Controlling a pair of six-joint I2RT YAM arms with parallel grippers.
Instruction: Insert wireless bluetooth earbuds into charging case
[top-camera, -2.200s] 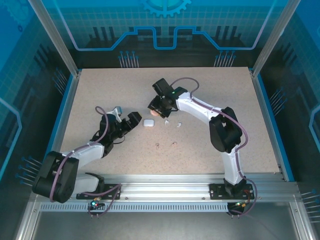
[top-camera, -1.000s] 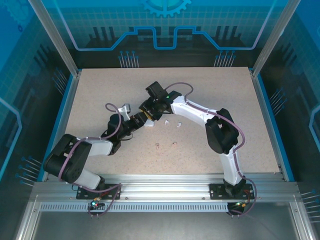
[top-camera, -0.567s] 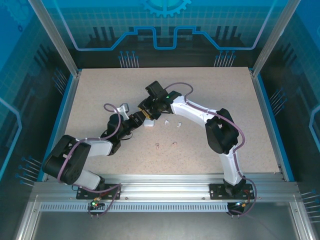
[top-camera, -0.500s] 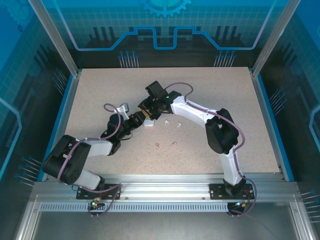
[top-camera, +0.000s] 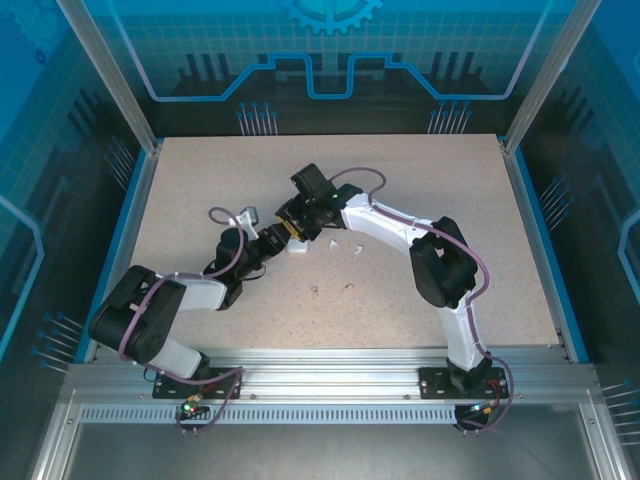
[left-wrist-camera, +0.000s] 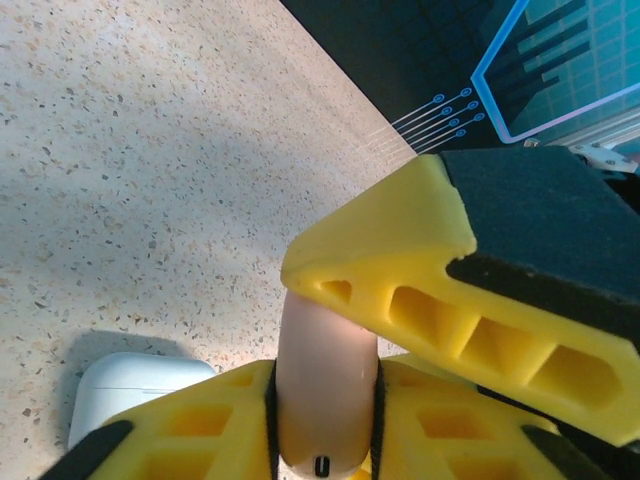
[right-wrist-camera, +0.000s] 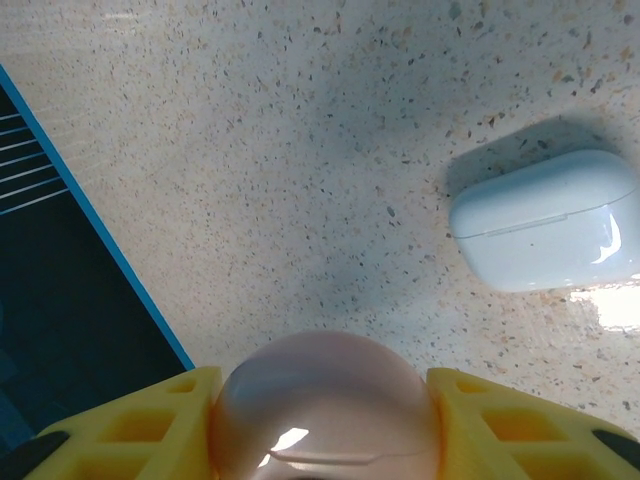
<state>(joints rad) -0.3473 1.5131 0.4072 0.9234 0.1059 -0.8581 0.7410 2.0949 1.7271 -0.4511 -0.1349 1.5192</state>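
A glossy pink charging case (left-wrist-camera: 327, 385) is gripped from two sides at once. My left gripper (left-wrist-camera: 325, 425) is shut on its narrow sides, and my right gripper (right-wrist-camera: 325, 425) is shut on the same case (right-wrist-camera: 325, 400) across its width. In the top view the two grippers, left (top-camera: 277, 238) and right (top-camera: 296, 224), meet at mid-table. One yellow finger (left-wrist-camera: 420, 250) of the right gripper crosses over the case. A closed white charging case (right-wrist-camera: 545, 220) lies on the table just beside them (top-camera: 297, 247). Two white earbuds (top-camera: 344, 247) and two pinkish-red earbuds (top-camera: 332, 290) lie loose to the right and nearer.
The speckled tabletop (top-camera: 200, 190) has a blue edge strip (right-wrist-camera: 110, 220) and aluminium frame posts at its corners. Both arms reach toward the table's middle, elbows out to either side.
My left arm has swung in from the left to the pink case held by the right gripper, and its jaws have closed on it. The right gripper has kept its grip.
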